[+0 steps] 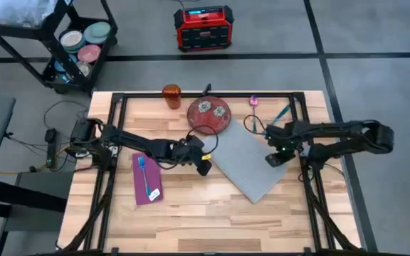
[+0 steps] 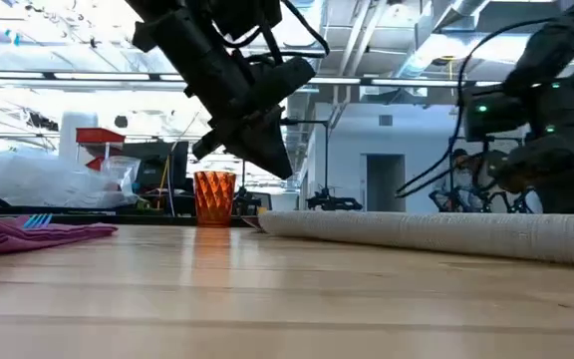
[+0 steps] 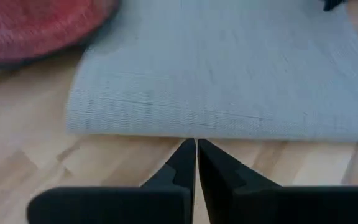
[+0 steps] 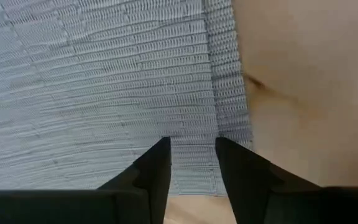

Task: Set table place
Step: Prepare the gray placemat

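Observation:
The grey placemat (image 1: 251, 165) lies flat and askew on the table (image 1: 191, 227), right of centre. The red plate (image 1: 209, 115) sits at the mat's far left, with the orange cup (image 1: 171, 94) beyond it. The purple napkin (image 1: 146, 178) lies left with a blue utensil (image 1: 146, 179) on it. Pink (image 1: 253, 102) and teal (image 1: 280, 114) utensils lie at the far edge. My left gripper (image 3: 196, 144) is shut and hangs above the table just off the mat's left corner. My right gripper (image 4: 191, 155) is open over the mat's right corner. My right gripper points down at the placemat's hemmed edge (image 4: 229, 118) near its right corner, one finger on each side of a strip of the mat. I cannot tell whether the fingertips (image 4: 157, 163) touch the weave.
The black frame bars (image 1: 112, 142) run along the table's left, far and right sides. Bare wood lies open along the near edge. A black cart with dishes (image 1: 84, 43) and a red box (image 1: 203, 28) stand on the floor beyond the table.

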Available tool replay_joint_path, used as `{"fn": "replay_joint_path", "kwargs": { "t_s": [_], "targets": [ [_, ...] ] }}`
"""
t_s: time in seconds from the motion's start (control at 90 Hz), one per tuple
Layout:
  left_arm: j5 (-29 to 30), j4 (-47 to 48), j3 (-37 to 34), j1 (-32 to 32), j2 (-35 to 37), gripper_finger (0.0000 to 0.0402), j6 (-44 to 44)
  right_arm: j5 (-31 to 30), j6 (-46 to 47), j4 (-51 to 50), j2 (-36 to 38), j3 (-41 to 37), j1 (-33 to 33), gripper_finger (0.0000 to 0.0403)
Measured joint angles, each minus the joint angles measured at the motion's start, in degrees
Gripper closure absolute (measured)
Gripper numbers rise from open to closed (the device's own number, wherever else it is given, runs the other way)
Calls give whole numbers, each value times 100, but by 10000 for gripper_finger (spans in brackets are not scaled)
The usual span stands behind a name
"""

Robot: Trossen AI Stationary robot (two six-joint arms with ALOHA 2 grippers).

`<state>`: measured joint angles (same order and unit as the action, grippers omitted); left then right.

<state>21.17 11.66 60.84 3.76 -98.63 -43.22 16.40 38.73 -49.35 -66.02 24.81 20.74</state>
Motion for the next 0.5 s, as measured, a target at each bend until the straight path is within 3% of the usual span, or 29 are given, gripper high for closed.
{"fn": "replay_joint_path", "kwargs": {
  "t_s": [0.2,0.5],
  "targets": [
    [-5,-365,2,-358,0,401,472,19,339,162,249,-168,-292,280],
    [-1,-559,2,-795,0,401,545,172,482,1210,215,-178,-476,286]
  ]
}}
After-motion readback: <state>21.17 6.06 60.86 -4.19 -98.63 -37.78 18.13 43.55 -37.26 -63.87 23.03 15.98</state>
